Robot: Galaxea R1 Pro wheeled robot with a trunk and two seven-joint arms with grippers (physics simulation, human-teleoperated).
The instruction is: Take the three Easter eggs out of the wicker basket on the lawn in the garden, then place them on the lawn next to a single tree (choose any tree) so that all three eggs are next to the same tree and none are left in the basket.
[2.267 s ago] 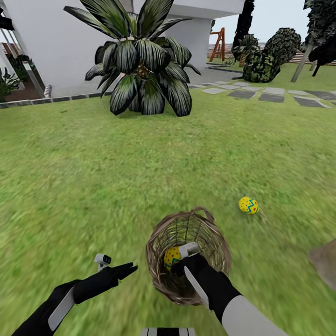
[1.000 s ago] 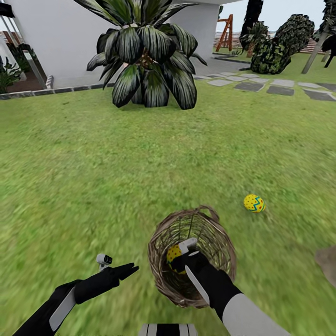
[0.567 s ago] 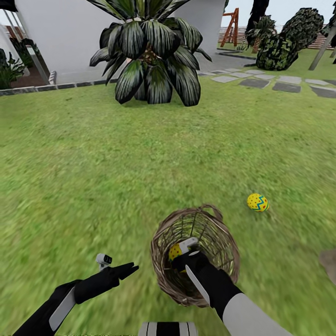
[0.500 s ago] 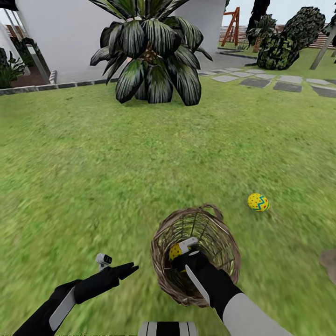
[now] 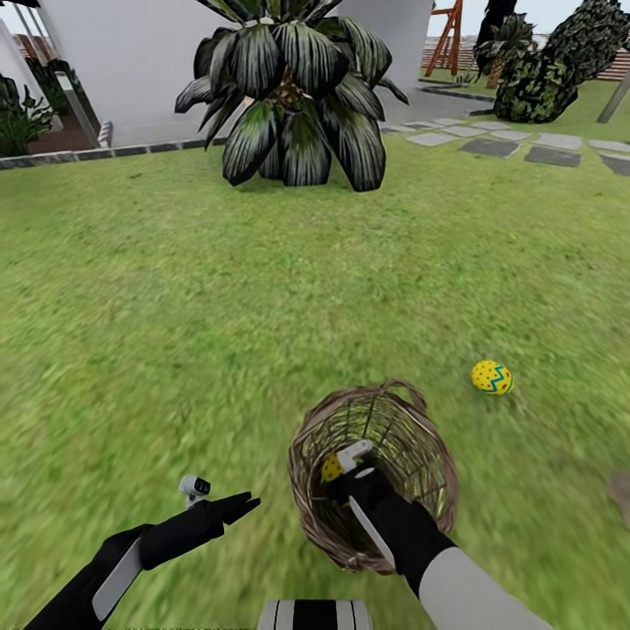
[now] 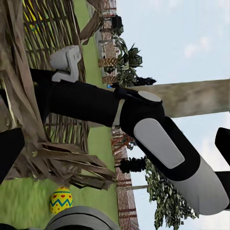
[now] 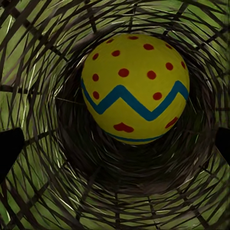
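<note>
Right gripper (image 5: 337, 477) reaches down into the basket (image 5: 420, 429), which sits on the lawn (image 5: 175, 306) near the bottom edge of the head view. One egg (image 7: 135, 88) lies inside the basket, just ahead of the gripper; in the right wrist view it sits centered between the two dark fingertips (image 7: 9, 148), which stand wide apart at the frame's sides and do not touch it. So the right jaws are spread, nothing gripped. In the head view that egg (image 5: 331, 467) peeks out yellow beside the gripper's white wrist part.

A second egg (image 5: 492, 377) lies on the grass outside the basket, to its right and a bit farther from the robot, well apart from the rim. A third egg (image 6: 61, 200) shows in the left wrist view, beside the basket's woven wall (image 6: 28, 120).

Left gripper (image 5: 248, 503) hovers over grass to the left of the basket, not touching it. Its dark fingertips (image 6: 7, 151) sit at opposite edges of the left wrist view, apart and empty.

A broad-leaved plant (image 5: 293, 96) stands at the far edge of the lawn in front of a white house wall (image 5: 122, 61); grey stepping stones (image 5: 525, 149) run at the far right.
</note>
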